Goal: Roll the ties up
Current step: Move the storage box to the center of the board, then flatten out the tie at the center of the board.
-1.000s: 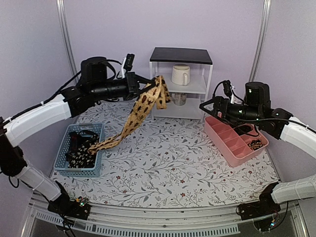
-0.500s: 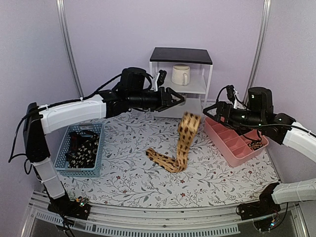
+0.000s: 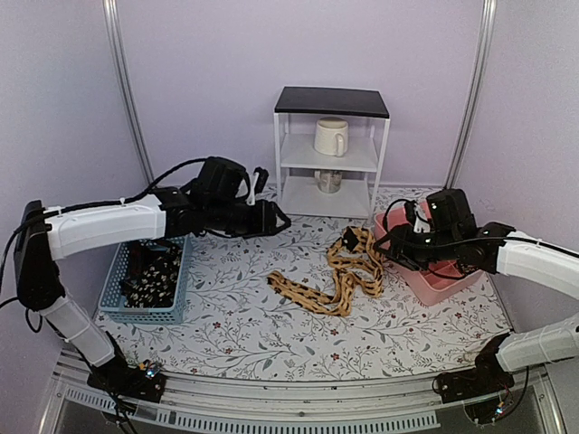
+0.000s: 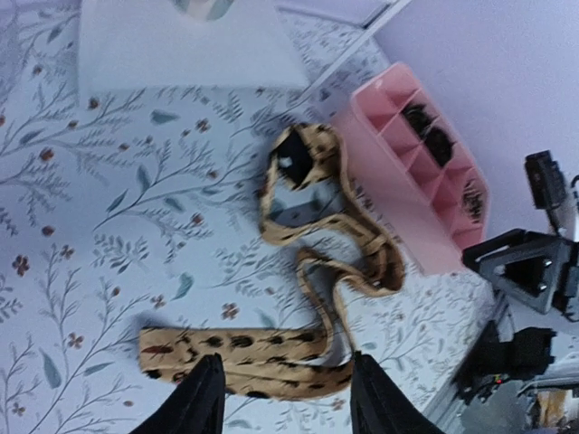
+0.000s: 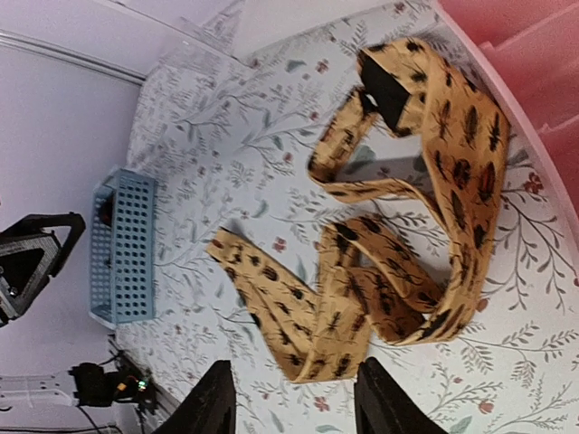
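Tan-orange tie (image 3: 308, 298) lies crumpled just beside the pink tray (image 3: 431, 283).

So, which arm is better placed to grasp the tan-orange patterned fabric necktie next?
Probably left: the open left gripper hovers with the flat end of the tan-orange patterned fabric necktie framed between its fingers. The open right gripper faces tangled loops.

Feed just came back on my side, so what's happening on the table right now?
The tan-orange tie lies unrolled in loose loops on the table, held by neither arm. The left gripper hovers open on its left side, and the right gripper, also open, hangs near the loops beside the pink tray. The black ties sit in the blue basket.
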Robot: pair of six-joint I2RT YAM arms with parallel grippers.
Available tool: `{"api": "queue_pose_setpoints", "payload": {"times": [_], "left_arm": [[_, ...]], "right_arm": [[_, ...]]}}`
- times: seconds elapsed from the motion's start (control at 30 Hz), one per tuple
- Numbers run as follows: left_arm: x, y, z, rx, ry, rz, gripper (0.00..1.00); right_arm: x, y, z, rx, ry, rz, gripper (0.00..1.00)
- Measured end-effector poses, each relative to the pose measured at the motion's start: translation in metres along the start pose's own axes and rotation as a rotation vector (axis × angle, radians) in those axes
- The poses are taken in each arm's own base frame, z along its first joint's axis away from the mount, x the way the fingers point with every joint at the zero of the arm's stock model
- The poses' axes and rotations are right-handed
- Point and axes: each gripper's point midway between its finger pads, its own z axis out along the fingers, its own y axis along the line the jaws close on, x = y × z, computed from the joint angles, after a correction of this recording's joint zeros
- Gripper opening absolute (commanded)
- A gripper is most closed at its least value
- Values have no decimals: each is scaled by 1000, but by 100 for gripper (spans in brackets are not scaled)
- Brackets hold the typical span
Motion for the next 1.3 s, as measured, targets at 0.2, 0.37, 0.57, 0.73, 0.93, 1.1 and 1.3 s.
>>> {"api": "queue_pose_setpoints", "payload": {"times": [0.2,0.37,0.57,0.73,0.93,1.1,1.3], "left_arm": [[42,59,27,-158,126,-15,42],[63,84,48,-224,185,-14,41],[89,110,70,-285,255,-8,40],[103,126,85,-328,295,-3,39],[116,139,96,-358,335,-5,38],[117,139,96,-362,343,-6,23],[122,143,94,-366,353,-12,0]], "right_arm": [[13,-62,30,253,40,44,36],[2,-114,38,446,8,52,36],[-18,-133,45,508,-34,17,36],[-26,-143,51,535,-55,6,36],[-32,-150,60,558,-47,-16,38],[-40,-130,72,461,-42,-32,46],[-44,-94,103,339,7,-92,57]]}}
